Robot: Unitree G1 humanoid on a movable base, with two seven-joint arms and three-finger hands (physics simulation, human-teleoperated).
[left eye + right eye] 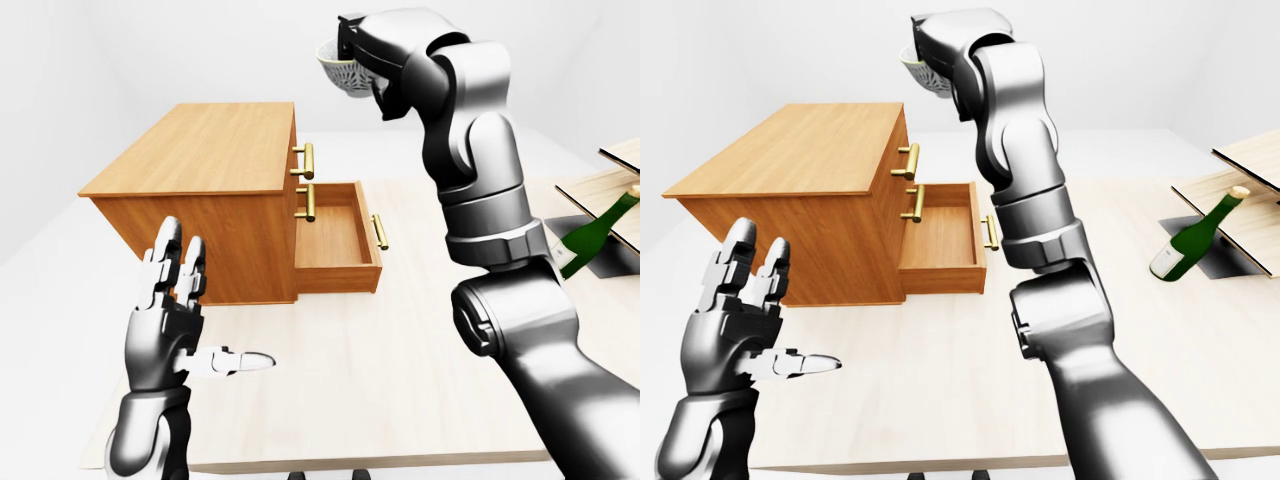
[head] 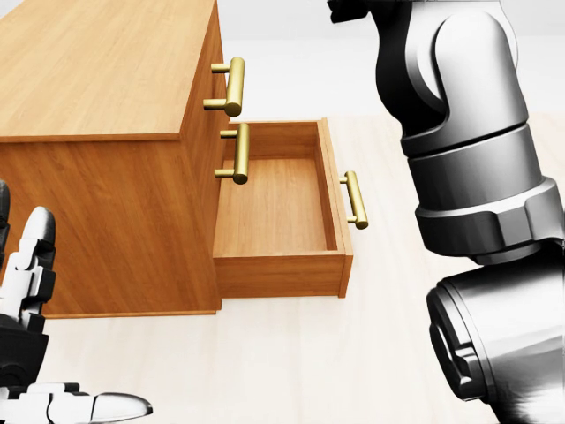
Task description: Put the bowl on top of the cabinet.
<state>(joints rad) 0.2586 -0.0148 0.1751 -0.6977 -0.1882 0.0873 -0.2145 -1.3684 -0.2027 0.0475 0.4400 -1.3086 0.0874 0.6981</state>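
Right hand is raised high at the top of the left-eye view, its fingers gripping the rim of the bowl, which hangs in the air. The pale table offers open room toward the view's bottom and right. The wooden cabinet has a broad flat top. The bowl sits well above it, just right of its right edge, over the open drawer and brass handles. A green bottle tilts at far right, well apart. Left hand hovers low, fingers spread.
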